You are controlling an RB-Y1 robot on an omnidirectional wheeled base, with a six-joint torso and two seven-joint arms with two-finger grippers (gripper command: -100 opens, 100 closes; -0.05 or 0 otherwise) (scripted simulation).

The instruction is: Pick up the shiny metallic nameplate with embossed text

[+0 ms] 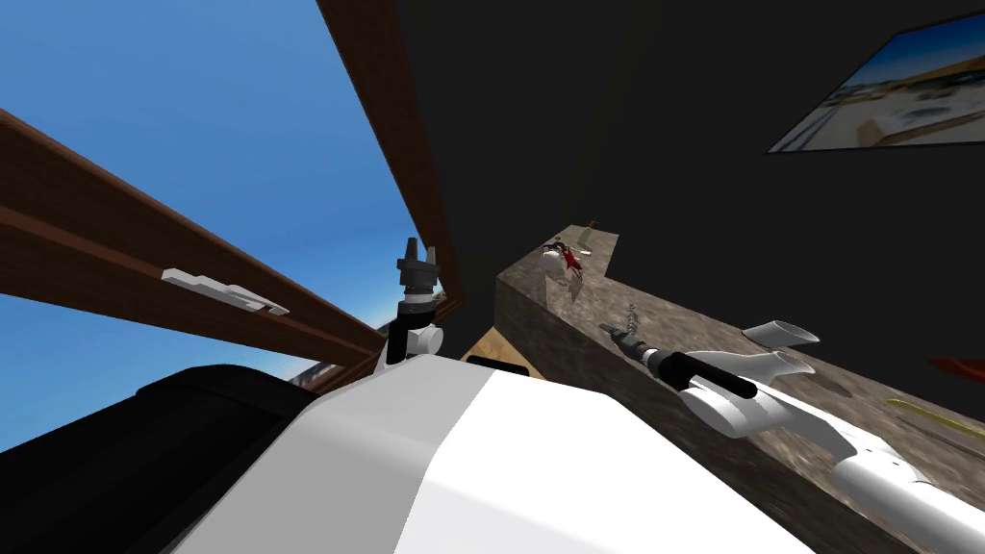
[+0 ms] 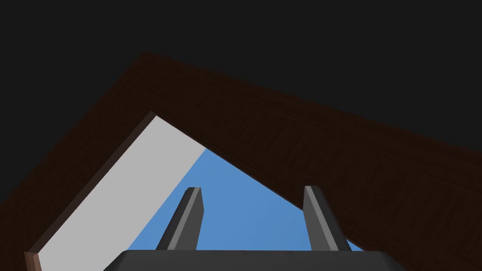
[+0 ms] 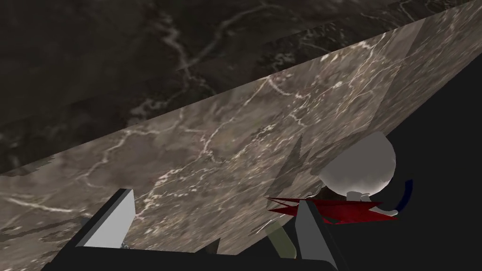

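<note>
While right claw (image 3: pixel 214 197) gapes over marble counter (image 3: pixel 235 131), silvery nameplate (image 1: pixel 632 313) lies just beside it

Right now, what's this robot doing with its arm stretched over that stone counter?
It is reaching its right arm out over a brown marbled counter. The right gripper is open and holds nothing. Just ahead of it on the stone sit a white rounded object and a red spiky thing. The left gripper, also open and empty, is raised by a dark wooden window frame. I can't make out a nameplate.
</note>
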